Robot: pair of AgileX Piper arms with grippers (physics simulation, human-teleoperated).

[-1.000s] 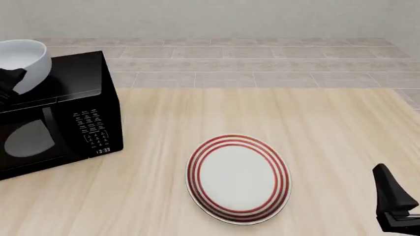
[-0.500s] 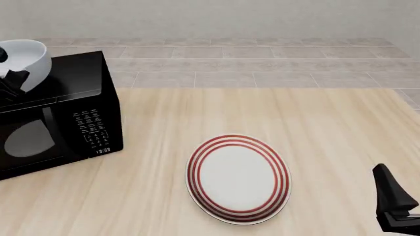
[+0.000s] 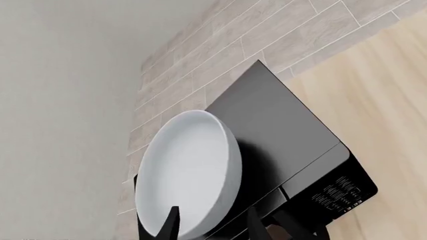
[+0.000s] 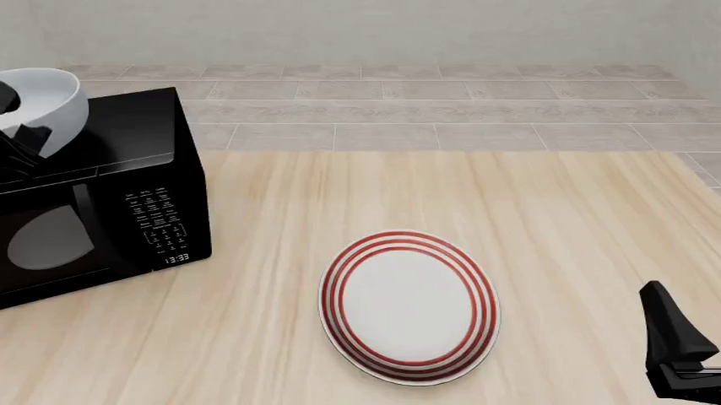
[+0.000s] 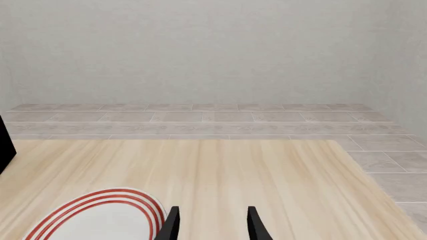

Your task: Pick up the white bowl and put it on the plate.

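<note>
1. The white bowl (image 4: 43, 99) sits tilted on top of the microwave (image 4: 101, 202), far left, well apart from the plate (image 4: 409, 305).
2. It looks rigid, glossy and likely slippery; its thin rim seems the best hold.
3. The left gripper (image 3: 212, 223) has its fingers straddling the bowl's rim; I cannot tell if they pinch it.
4. The right gripper (image 5: 212, 223) rests with fingers parted, empty, beside the plate.
5. The bare table (image 4: 451, 194) lies between; only the microwave's edge must be cleared.

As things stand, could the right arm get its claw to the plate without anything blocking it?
Probably yes. The right claw is open near the table's right edge, and only bare tabletop lies between it and the plate. The microwave stands far off at the left.
</note>
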